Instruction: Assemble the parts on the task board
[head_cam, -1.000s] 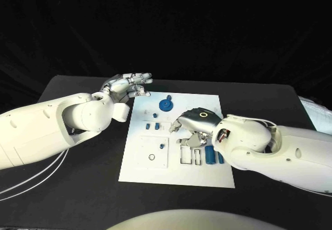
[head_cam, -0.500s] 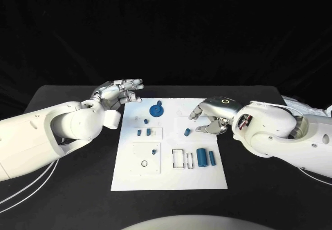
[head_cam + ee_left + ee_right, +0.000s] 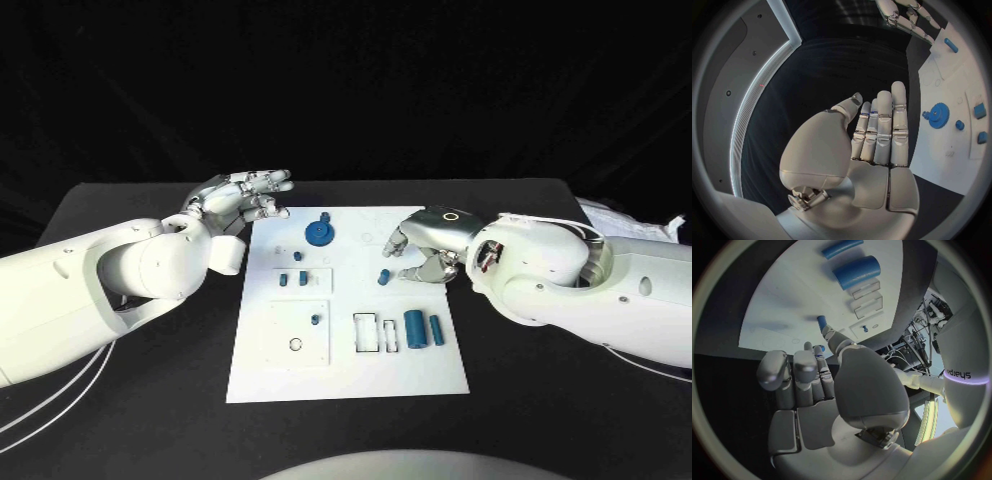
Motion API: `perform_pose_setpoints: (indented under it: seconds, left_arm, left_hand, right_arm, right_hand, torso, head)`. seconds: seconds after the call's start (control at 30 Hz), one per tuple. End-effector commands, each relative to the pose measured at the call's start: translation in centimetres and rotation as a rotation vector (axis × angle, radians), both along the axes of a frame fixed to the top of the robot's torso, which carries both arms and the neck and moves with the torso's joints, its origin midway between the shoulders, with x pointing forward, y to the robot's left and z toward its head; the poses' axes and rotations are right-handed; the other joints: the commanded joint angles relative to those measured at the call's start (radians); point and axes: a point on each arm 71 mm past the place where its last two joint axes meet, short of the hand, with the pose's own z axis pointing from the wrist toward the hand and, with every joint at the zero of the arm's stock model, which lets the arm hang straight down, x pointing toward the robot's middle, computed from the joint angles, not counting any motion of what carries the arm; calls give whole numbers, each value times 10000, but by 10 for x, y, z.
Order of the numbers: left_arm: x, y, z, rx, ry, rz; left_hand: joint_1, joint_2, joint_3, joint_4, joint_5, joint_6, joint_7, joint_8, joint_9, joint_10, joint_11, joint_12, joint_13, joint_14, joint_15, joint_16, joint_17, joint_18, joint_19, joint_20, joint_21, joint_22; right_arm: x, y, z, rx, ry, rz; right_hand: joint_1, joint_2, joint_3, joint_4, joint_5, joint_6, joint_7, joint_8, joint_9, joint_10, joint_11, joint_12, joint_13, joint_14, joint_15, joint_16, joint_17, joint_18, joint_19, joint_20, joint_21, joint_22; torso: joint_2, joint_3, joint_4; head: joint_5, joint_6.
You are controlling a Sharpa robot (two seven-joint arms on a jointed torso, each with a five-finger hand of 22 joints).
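Observation:
The white task board (image 3: pixel 346 372) lies in the middle of the table. On it are a blue gear (image 3: pixel 320 234), two blue cylinders (image 3: pixel 415 327) beside empty slots (image 3: pixel 365 332), and several small blue parts (image 3: pixel 304 279). A small blue piece (image 3: pixel 385 277) lies just in front of my right hand (image 3: pixel 428 250), which hovers at the board's far right with nothing in its loosely bent fingers. My left hand (image 3: pixel 245 195) is off the board's far left corner, fingers straight and empty. The left wrist view shows the gear (image 3: pixel 939 115); the right wrist view shows the cylinders (image 3: pixel 856 271).
A black ring (image 3: pixel 296 344) sits on a raised square plate at the board's near left. The black table (image 3: pixel 130 420) runs around the board on all sides. A pale crumpled sheet lies at the far right edge (image 3: pixel 627 220).
The camera has shifted. My right hand has drawn back from the board's middle toward its far right edge, uncovering the small blue piece. My left hand stays by the far left corner.

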Motion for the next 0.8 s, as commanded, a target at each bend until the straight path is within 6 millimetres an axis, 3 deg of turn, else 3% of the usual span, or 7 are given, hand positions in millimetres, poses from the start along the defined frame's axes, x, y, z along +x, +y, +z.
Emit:
perform_pose_setpoints:
  seconds: [0.03, 0.3, 0.43, 0.8]
  left_arm:
    - [-1, -3, 1, -84, -132, -244]
    - [-1, -3, 1, -76, -140, -244]
    - [-1, -3, 1, -73, -139, -239]
    - [-1, -3, 1, -73, -135, -244]
  left_hand:
    - [61, 78, -54, -15, -32, -59, 24, 41, -17, -67, 1, 33, 12, -99, 1, 41, -9, 186, 47, -2, -64, -10]
    - [61, 78, -54, -15, -32, -59, 24, 41, -17, -67, 1, 33, 12, -99, 1, 41, -9, 186, 47, -2, -64, -10]
    - [61, 78, -54, -15, -32, -59, 24, 41, -17, -67, 1, 33, 12, -99, 1, 41, -9, 186, 47, -2, -64, -10]
    - [61, 78, -54, -15, -32, -59, 24, 41, -17, -67, 1, 33, 12, -99, 1, 41, -9, 186, 47, -2, -64, -10]
  right_arm:
    - [1, 4, -7, -451, 227, 113]
    - [2, 16, -16, -496, 481, 337]
    - [2, 18, -17, -516, 538, 397]
    - [5, 21, -20, -639, 540, 388]
  right_hand:
    - [115, 58, 12, 3, -15, 108, 103, 50, 19, 230, -33, 106, 9, 36, -101, 67, 67, 8, 79, -50, 91, 62]
    - [168, 169, 149, 36, 6, 328, 239, 85, 42, 523, -61, 146, -13, 78, -24, 150, 158, -17, 150, -22, 133, 132]
    - [159, 202, 230, 68, 10, 483, 250, 109, 57, 719, -68, 164, -14, 93, 14, 200, 211, -25, 183, 15, 159, 174]
    - [167, 331, 505, 144, 33, 900, 242, 172, 101, 1210, -125, 144, -8, 146, 5, 413, 436, -60, 312, 20, 295, 390]
  torso:
    - [-4, -10, 0]
    - [-6, -11, 5]
    - [-5, -9, -7]
    - [-10, -5, -2]
  head:
    - [47, -27]
    - [78, -68]
    - [152, -77]
    - [182, -102]
